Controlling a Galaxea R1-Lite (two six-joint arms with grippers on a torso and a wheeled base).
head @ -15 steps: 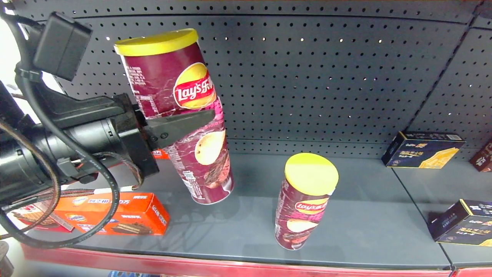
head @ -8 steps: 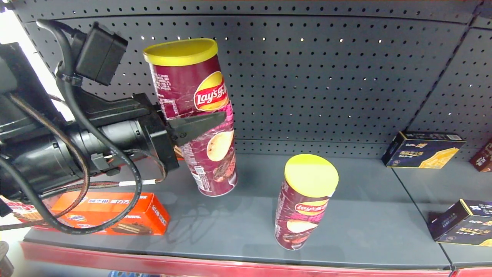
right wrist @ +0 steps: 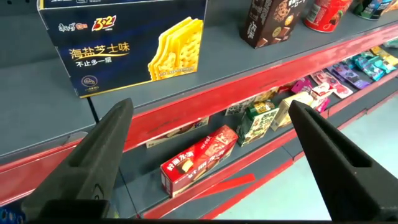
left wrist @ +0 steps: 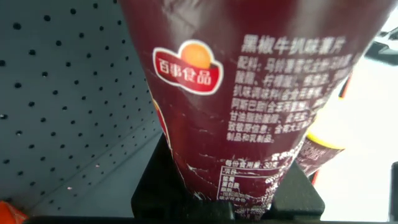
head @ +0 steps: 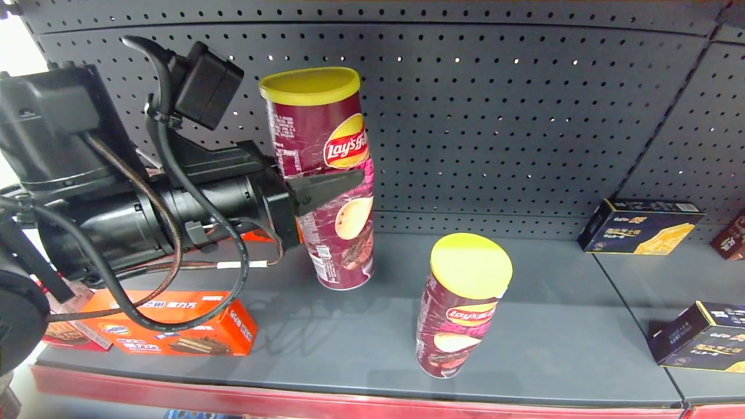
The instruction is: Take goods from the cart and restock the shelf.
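- your left gripper (head: 340,186) is clamped on a chip can (head: 317,134), with the fingers around the middle of its body
- the held can is near upright with its yellow lid on top, and the lid end leans a little to your left
- its base sits low over the shelf (head: 553,343), well out in front of the pegboard back panel (head: 495,116)
- in the left wrist view the can's (left wrist: 249,93) printed side is right up against the camera, with the pegboard (left wrist: 62,93) behind it
- a second chip can (head: 460,308) stands on the shelf to the right of the held one, nearer the red front edge (head: 291,401); the two cans are apart
- an orange box (head: 174,326) lies flat at the shelf's front left, below your left arm
- a dark blue box (head: 640,227) stands at the back right against the panel, and another dark box (head: 698,337) lies at the front right on the next shelf section
- your right gripper (right wrist: 210,106) is spread wide with nothing between the fingers
- it points at a dark blue cracker box (right wrist: 130,43) on a shelf, with a red box (right wrist: 199,158) on a lower shelf below it
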